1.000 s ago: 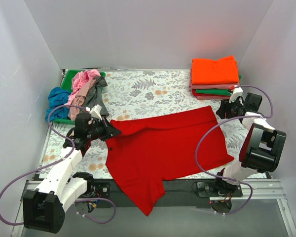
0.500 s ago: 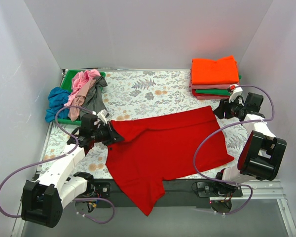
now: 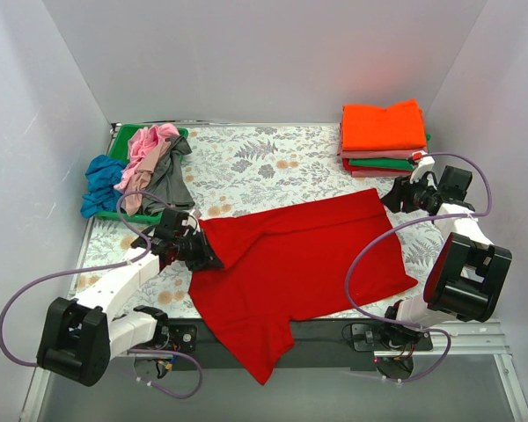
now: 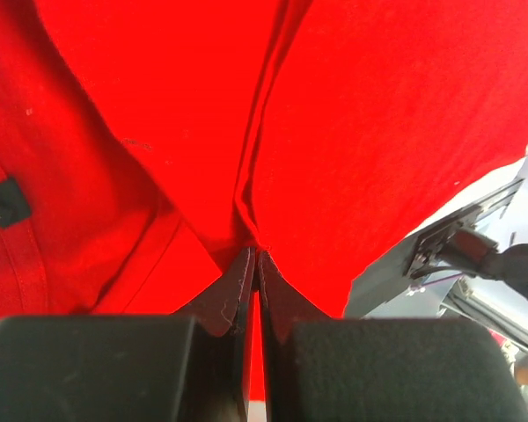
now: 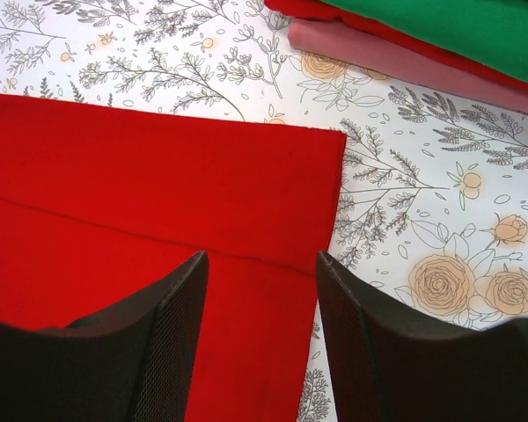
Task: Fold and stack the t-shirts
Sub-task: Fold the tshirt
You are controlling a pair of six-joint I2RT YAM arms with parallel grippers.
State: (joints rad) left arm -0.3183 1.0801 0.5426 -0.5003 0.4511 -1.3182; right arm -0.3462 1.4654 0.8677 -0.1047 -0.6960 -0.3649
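The limp, light red t-shirt (image 3: 308, 264) sprawls along the near edge of the tabletop (image 3: 273, 167). The left gripper (image 4: 257, 257) is clamped on its left-side fold. The right gripper (image 5: 262, 264), jaws apart near the right edge, should probably pinch that hem corner.

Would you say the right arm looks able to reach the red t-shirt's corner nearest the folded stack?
Probably yes: the right pincer hangs open over that corner of the red t-shirt, nothing lies between them, and the folded stack sits aside.

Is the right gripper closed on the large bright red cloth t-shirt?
No: the right gripper is open over the red t-shirt, its fingers spread apart.
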